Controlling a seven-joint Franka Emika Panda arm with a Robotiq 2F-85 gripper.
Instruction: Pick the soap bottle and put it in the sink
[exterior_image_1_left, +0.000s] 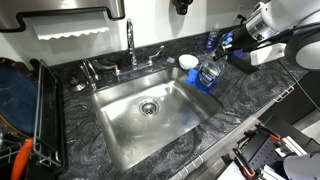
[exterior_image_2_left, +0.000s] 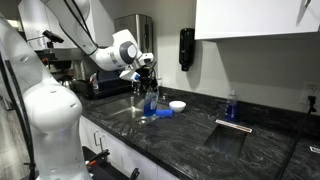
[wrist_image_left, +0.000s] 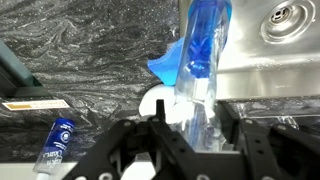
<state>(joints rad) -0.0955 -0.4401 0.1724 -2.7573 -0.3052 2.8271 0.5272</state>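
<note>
The soap bottle (exterior_image_1_left: 209, 72), clear with blue liquid, hangs tilted over the counter at the sink's right rim. It also shows in the other exterior view (exterior_image_2_left: 148, 101). My gripper (exterior_image_1_left: 220, 55) is shut on its upper part; in the wrist view the fingers (wrist_image_left: 193, 118) flank the clear body (wrist_image_left: 200, 60). The steel sink (exterior_image_1_left: 120, 125) with its round drain lies beside the bottle, and its corner shows in the wrist view (wrist_image_left: 285, 45).
A flat blue sponge (exterior_image_1_left: 204, 84) and a white dish (exterior_image_1_left: 188, 62) lie under and beside the bottle. A small dark blue bottle (exterior_image_1_left: 211, 42) stands behind. The faucet (exterior_image_1_left: 130, 45) is at the sink's back, and a dish rack (exterior_image_1_left: 40, 115) is at the far side.
</note>
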